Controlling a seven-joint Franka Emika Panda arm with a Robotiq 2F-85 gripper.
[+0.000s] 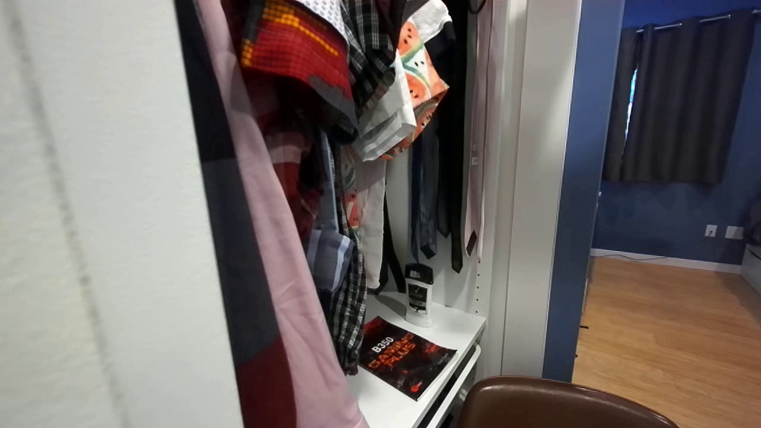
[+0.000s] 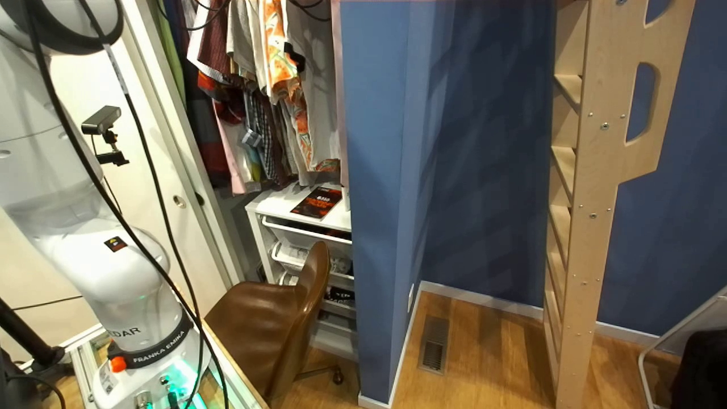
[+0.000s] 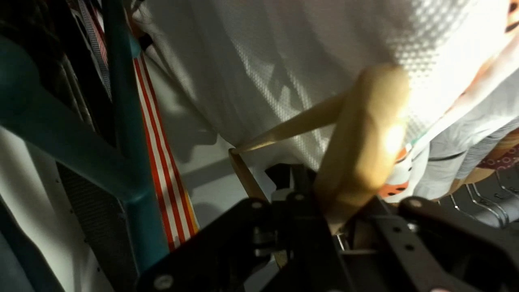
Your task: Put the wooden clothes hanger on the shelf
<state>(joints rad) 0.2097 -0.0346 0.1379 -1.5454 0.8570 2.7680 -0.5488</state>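
Between fingers (image 3: 312,239), wooden hanger (image 3: 363,150).

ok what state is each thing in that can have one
gripper, shut on the wooden clothes hanger
wooden clothes hanger, held, off the shelf
booklet, closed, flat on the shelf, cover up
white container, upright, capped
curtains, closed but for a narrow gap
closet door, open
robot base light, glowing green
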